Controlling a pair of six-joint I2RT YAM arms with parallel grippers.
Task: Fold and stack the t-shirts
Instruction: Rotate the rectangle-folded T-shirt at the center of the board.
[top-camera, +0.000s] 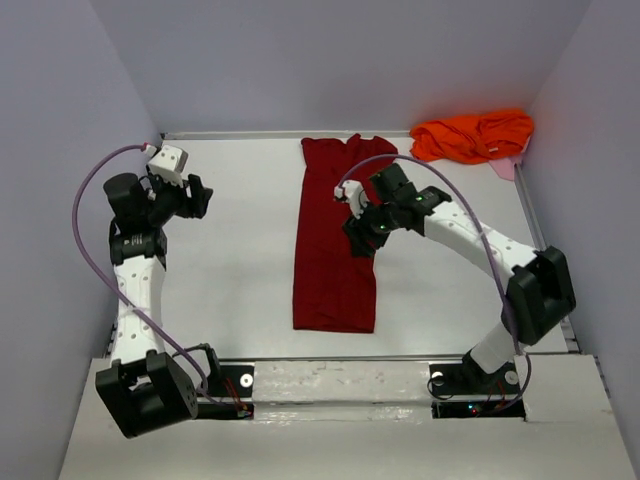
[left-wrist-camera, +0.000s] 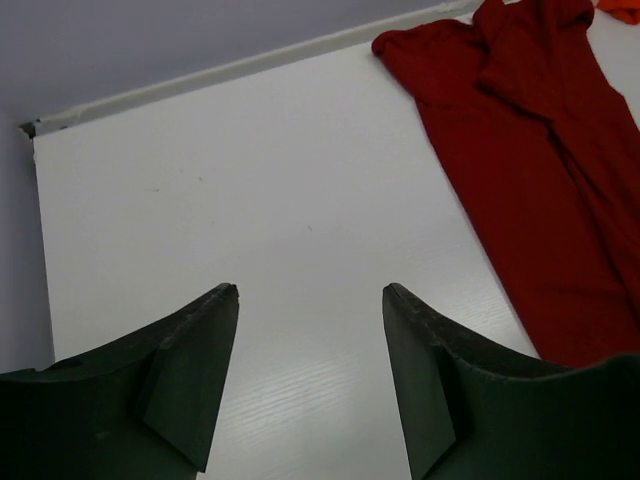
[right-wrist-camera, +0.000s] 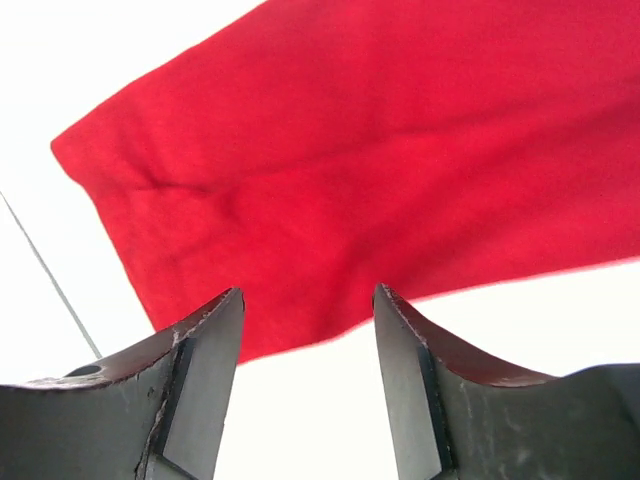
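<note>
A dark crimson t-shirt (top-camera: 334, 240) lies folded into a long narrow strip down the middle of the table; it also shows in the left wrist view (left-wrist-camera: 540, 180) and the right wrist view (right-wrist-camera: 380, 160). A bright orange t-shirt (top-camera: 472, 136) sits crumpled at the back right corner. My right gripper (top-camera: 358, 240) hovers at the strip's right edge, open, nothing between its fingers (right-wrist-camera: 205, 350). My left gripper (top-camera: 200, 197) stands open over bare table, well left of the red shirt, with empty jaws (left-wrist-camera: 310, 290).
Pale walls close in the table on the left, back and right. A pink scrap (top-camera: 505, 167) peeks out beside the orange shirt. A raised strip (top-camera: 340, 380) runs along the near edge between the arm bases.
</note>
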